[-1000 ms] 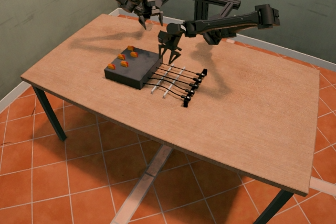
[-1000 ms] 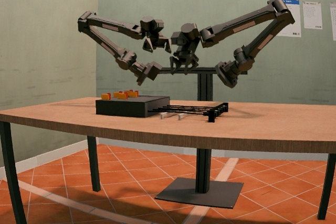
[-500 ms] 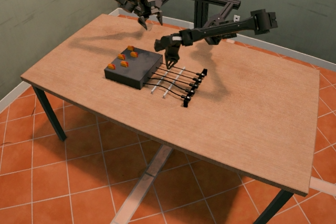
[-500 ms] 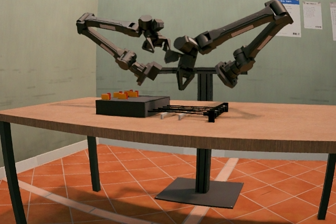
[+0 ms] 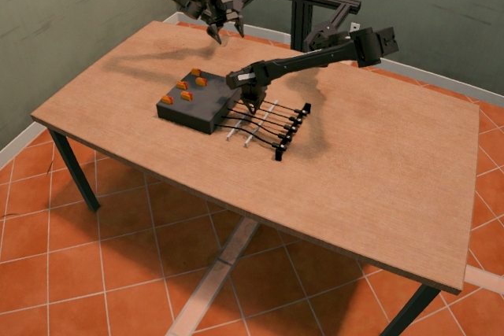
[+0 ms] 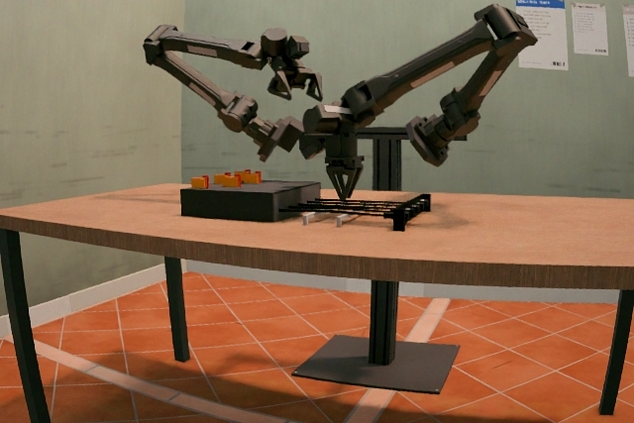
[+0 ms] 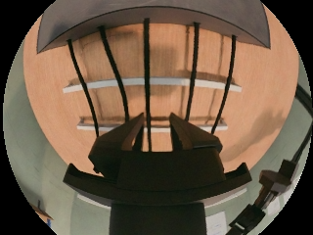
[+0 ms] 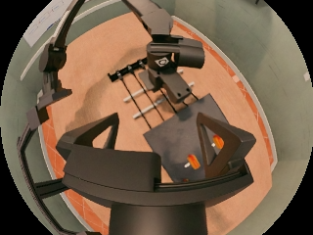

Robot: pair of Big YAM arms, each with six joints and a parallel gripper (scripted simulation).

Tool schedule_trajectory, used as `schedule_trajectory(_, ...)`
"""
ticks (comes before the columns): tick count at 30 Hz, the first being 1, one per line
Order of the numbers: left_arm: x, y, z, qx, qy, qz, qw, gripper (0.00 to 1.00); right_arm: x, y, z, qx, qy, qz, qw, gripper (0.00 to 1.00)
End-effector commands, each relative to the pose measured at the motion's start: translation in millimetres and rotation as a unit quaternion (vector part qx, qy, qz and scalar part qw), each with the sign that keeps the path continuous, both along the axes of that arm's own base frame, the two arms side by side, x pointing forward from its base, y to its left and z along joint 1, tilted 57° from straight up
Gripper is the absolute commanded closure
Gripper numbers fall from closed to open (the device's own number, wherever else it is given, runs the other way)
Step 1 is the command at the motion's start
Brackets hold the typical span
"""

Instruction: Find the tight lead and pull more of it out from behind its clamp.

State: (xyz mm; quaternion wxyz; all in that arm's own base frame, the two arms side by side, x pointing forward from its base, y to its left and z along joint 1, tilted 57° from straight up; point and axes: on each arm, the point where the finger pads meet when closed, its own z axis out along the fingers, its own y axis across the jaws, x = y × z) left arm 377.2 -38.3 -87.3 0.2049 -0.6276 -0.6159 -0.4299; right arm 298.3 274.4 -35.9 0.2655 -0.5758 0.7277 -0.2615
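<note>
Several black leads run from the dark clamp box [image 5: 183, 120] [image 7: 235, 24] [image 8: 171, 137] to the black port strip [image 5: 279, 155] [image 6: 398, 221]. Several orange handles stand on the box, one handle [image 5: 186, 96] [image 8: 194, 162] near its front. My left gripper [image 5: 253, 112] [image 6: 344, 198] [image 7: 156, 117] points down over the leads, partly open, nothing gripped. In the left wrist view the middle lead [image 7: 147, 73] passes between its fingertips, nearer the left one; whether the tips reach down around it is unclear. My right gripper [image 5: 231, 39] [image 6: 305, 98] [image 8: 157, 117] is wide open and empty, high behind the box. Port letters are not readable.
Two pale bars cross beneath the leads: one bar [image 7: 112, 83] nearer the box, the other bar [image 5: 254, 135] [image 7: 88, 127] nearer the ports. The left arm's wrist hangs close beside the box's lead side. The arms' stand rises behind the table.
</note>
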Motion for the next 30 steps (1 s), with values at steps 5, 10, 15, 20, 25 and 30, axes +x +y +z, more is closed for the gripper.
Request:
schedule_trajectory(5, 17, -4, 8, -0.001, -0.007, -0.001, 1.000, 0.68, 18, 26, 16, 0.026, -0.014, -0.001, 1.000, 0.00)
schedule_trajectory(10, 22, 5, -1, 0.003, 0.000, -0.001, 1.000, 0.68, 10, 19, 10, 0.017, -0.009, 0.002, 1.000, 0.00)
schedule_trajectory(15, 26, 8, -2, 0.003, 0.000, -0.001, 1.000, 0.68, 10, 19, 10, 0.017, -0.009, 0.002, 1.000, 0.00)
schedule_trajectory(20, 23, 16, -7, 0.005, 0.004, -0.001, 1.000, 0.68, 10, 19, 10, 0.017, -0.009, 0.002, 1.000, 0.00)
schedule_trajectory(25, 25, 22, -10, 0.005, 0.004, -0.001, 1.000, 0.68, 10, 19, 10, 0.017, -0.009, 0.002, 1.000, 0.00)
schedule_trajectory(30, 27, 17, -7, 0.002, -0.001, -0.006, 1.000, 0.68, 10, 19, 10, 0.017, -0.009, 0.002, 1.000, 0.00)
